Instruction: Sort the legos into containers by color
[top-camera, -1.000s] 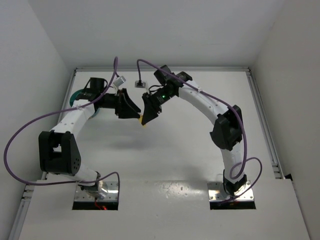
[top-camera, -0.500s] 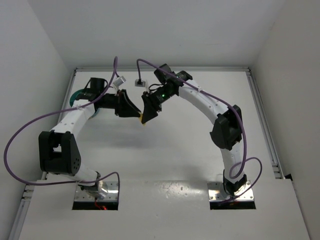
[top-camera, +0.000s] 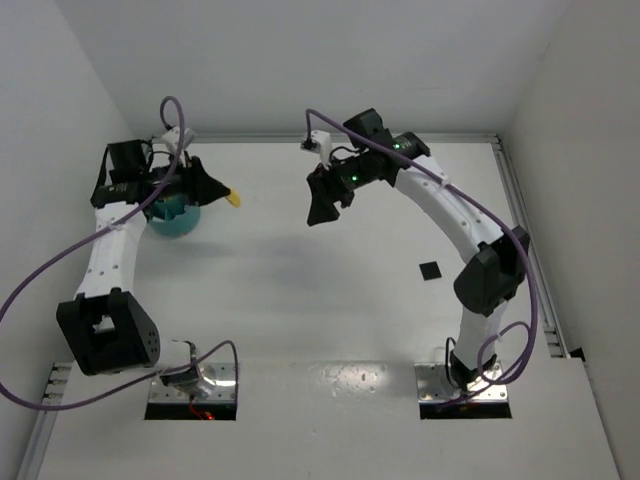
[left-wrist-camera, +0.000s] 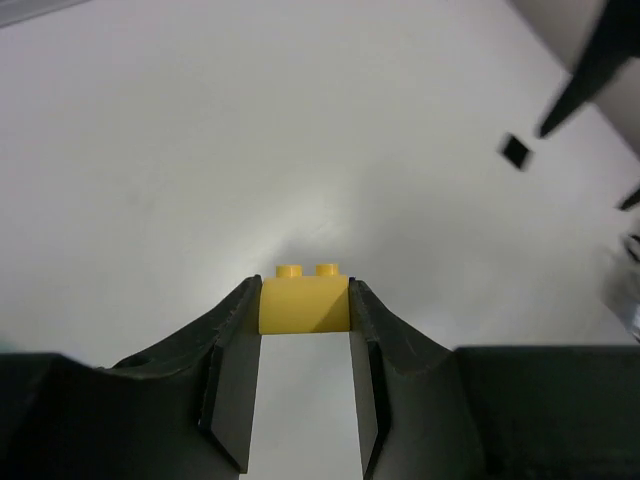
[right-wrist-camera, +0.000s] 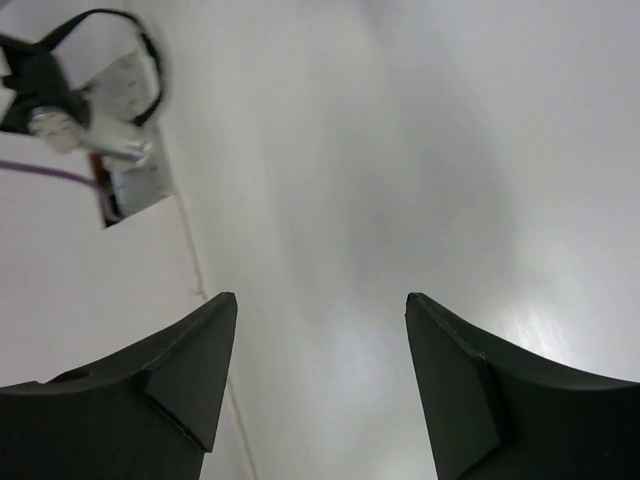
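The left jaws grip 1 yellow lego (left-wrist-camera: 304, 308) tight, just beside the teal bowl (top-camera: 183, 222), on the side toward the other arm. It should move slowly over the bowl, go low above the yellow part, then let go. The right jaws hang open and empty, far from the bowl.
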